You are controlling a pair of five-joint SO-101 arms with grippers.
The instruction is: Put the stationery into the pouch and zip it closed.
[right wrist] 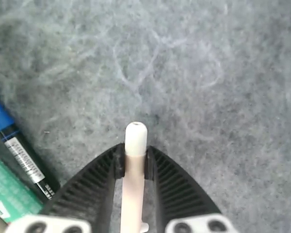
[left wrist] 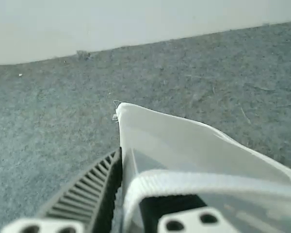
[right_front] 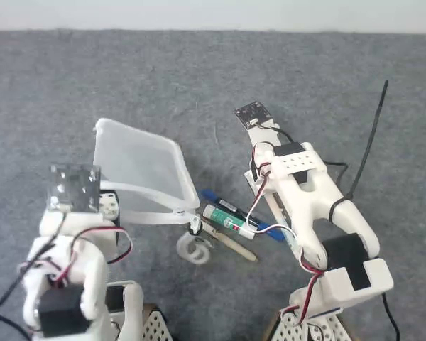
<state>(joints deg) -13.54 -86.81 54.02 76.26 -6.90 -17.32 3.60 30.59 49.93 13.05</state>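
Left gripper (left wrist: 129, 175) clamped on translucent pouch (right_front: 138, 167) rim at left of frame, right gripper (right wrist: 135, 156) closed on white pen (right wrist: 136, 136) — blue pen (right_front: 214, 197), green-white tube (right_front: 227, 220), coiled white pouch strap mid-frame on grey surface (right_front: 319, 78)

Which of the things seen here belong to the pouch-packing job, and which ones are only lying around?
For the job: translucent white pouch, clamped in the left gripper; cream plastic pen, in the right gripper; blue-capped black pen; green-and-white tube; beige pen.
Just lying about: thin black cable; grey felt table cover.
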